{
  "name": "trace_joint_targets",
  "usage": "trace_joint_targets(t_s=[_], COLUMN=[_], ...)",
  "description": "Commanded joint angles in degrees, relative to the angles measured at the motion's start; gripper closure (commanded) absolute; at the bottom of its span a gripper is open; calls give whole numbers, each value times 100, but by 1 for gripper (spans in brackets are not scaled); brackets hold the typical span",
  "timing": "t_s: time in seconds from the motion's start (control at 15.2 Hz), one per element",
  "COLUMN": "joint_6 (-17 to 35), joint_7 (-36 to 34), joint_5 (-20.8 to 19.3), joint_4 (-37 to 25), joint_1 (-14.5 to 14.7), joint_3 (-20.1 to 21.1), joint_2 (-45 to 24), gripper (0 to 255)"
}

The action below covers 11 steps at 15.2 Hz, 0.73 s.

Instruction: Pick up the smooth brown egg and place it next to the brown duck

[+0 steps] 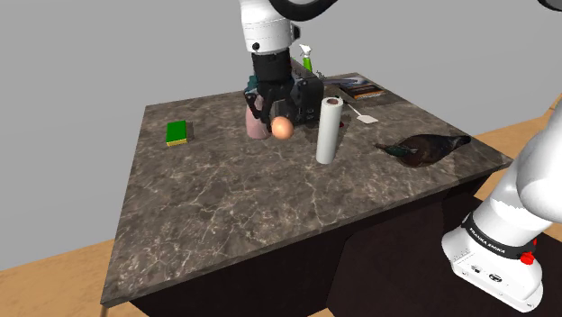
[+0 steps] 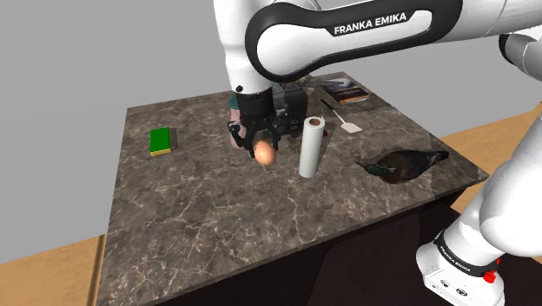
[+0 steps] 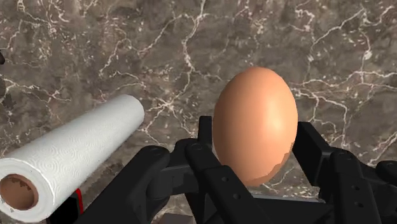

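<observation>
The gripper (image 1: pixel 282 115) is clenched on the smooth brown egg (image 1: pixel 283 128). In the wrist view the two black fingers (image 3: pixel 210 149) press against opposite sides of the egg (image 3: pixel 254 124), which sits upright between them with its narrow end pointing away from the hand. The egg is held up off the dark marbled desk (image 1: pixel 225 198), whose veined top shows beyond it in the wrist view.

Just beside the gripper, on the shoulder view's right, a white paper towel roll (image 1: pixel 329 131) stands upright. The egg and the roll do not touch. A pink cup-like thing (image 1: pixel 256 122) stands close behind the gripper on the shoulder view's left.

The brown duck (image 1: pixel 423 149) lies on its side near the desk's edge at the shoulder view's right, well apart from the egg, with the towel roll between them.

A green sponge (image 1: pixel 177 132) rests toward the desk's far-left part in the shoulder view. At the far edge there is a green spray bottle (image 1: pixel 307 61), a flat stack of books (image 1: pixel 356 87) and a small white spatula (image 1: pixel 365 115).

In the second exterior view the egg (image 2: pixel 264 152) hangs in the gripper (image 2: pixel 263 143) beside the roll (image 2: pixel 310 148), apart from the duck (image 2: pixel 404 163).
</observation>
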<state>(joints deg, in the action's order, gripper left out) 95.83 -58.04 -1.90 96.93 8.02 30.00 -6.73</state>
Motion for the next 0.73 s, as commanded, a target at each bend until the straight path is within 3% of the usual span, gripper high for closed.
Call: trace_joint_targets(t_s=[0.0,0.66], joint_6=[163,297], joint_7=[301,1791], joint_5=[227,800], joint_4=[607,2628], joint_1=[-186,-601], joint_3=[-82,-888], joint_2=[509,2517], gripper=[255,255])
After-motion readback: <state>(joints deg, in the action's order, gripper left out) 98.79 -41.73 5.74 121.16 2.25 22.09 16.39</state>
